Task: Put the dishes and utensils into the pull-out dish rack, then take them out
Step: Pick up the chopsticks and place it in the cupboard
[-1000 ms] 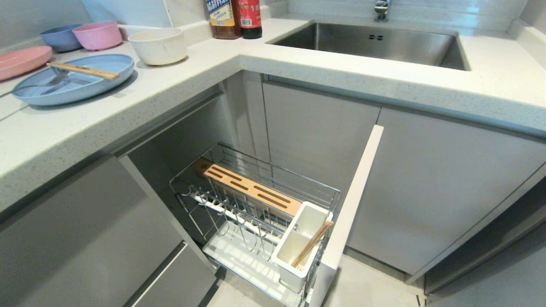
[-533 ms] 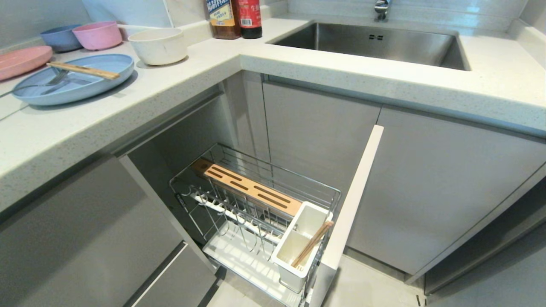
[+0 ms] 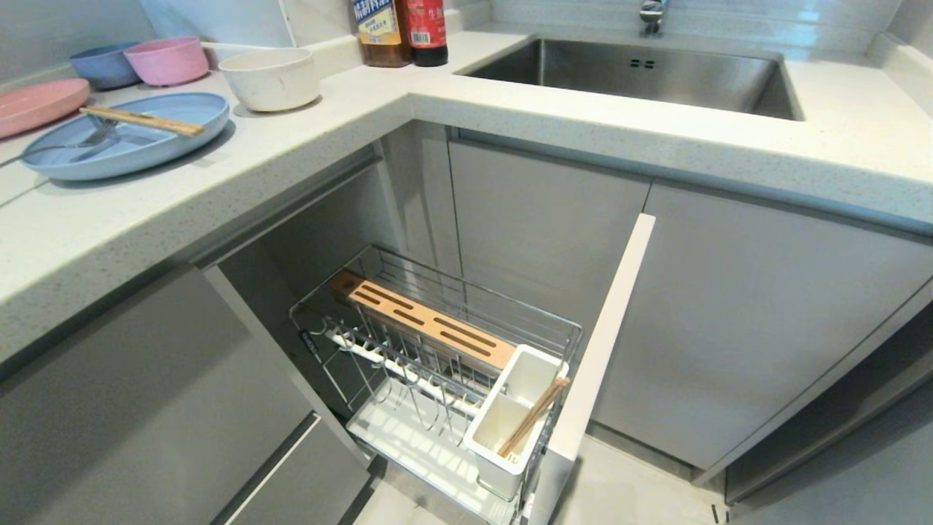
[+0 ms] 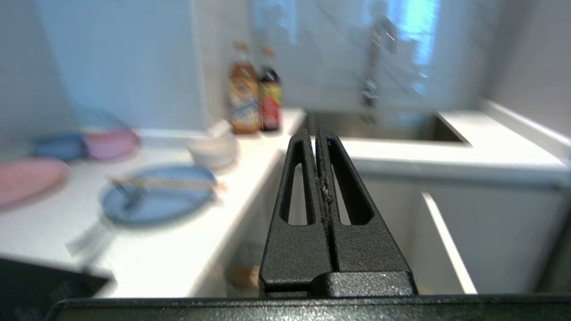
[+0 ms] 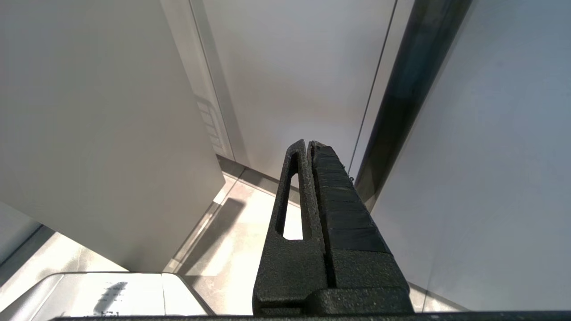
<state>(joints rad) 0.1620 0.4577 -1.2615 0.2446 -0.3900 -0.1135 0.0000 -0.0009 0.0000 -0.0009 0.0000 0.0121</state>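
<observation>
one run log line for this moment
left gripper: shut, empty, facing counter | right gripper: shut, empty | chrome wire pull-out dish rack: open | light-blue round plate: on counter

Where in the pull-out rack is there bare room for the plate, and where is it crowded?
In the pull-out dish rack, the wire slots over the white drip tray, between the slotted wooden strip and the near rail, stand bare. The utensil holder at the front end already holds chopsticks in its near compartment; the far one looks free.

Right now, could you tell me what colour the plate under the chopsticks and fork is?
Light blue; the plate shows best in the head view.
</observation>
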